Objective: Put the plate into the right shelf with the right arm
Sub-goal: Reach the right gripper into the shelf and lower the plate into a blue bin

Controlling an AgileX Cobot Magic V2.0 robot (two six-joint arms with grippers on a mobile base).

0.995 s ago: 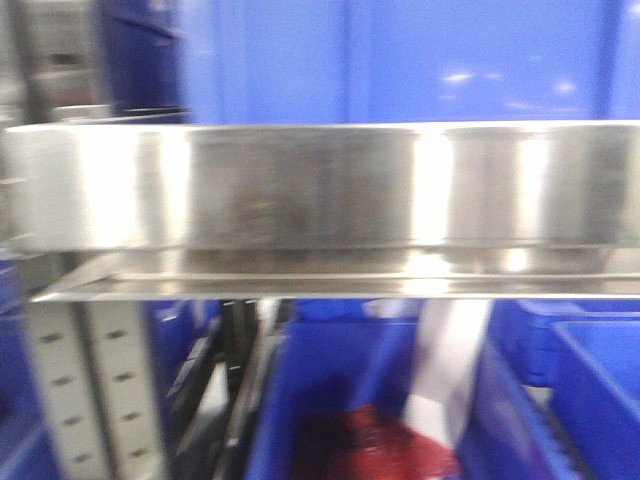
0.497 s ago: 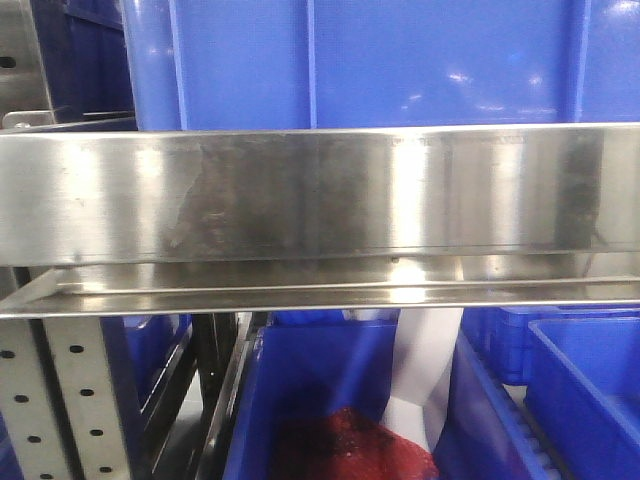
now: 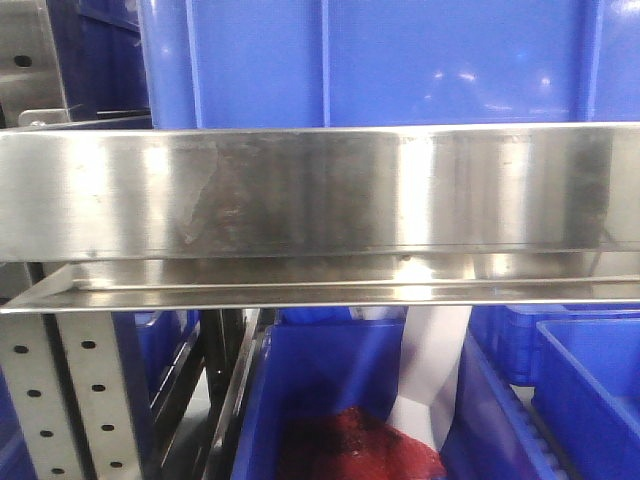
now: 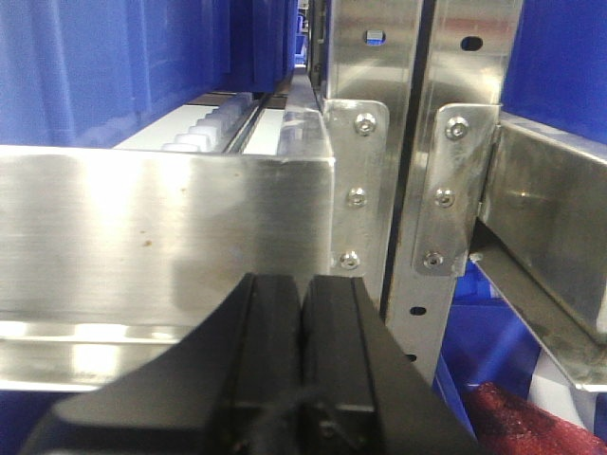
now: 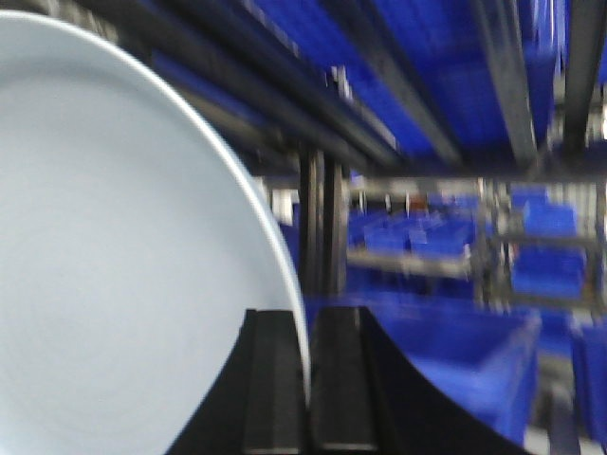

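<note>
The white plate point(image 5: 114, 246) fills the left half of the right wrist view, held on edge. My right gripper point(image 5: 306, 379) is shut on its rim, with one black finger on each side. That view is blurred, showing only racks and blue bins behind. The front view has the right shelf's wide brushed steel front rail point(image 3: 320, 190) across its middle, with neither the plate nor an arm in it. My left gripper point(image 4: 302, 313) is shut on nothing, its fingertips close in front of a steel rail point(image 4: 161, 237).
A large blue bin point(image 3: 400, 60) stands on the shelf above the rail. Below it are more blue bins, one holding red mesh point(image 3: 360, 445), and a white strip point(image 3: 430, 360). Perforated steel uprights point(image 3: 90, 400) stand at the left, and bolted uprights point(image 4: 417, 190) beside my left gripper.
The front view was motion-blurred a second ago and is sharp now. Since half a second ago the rack and bins have shifted slightly to the right in it.
</note>
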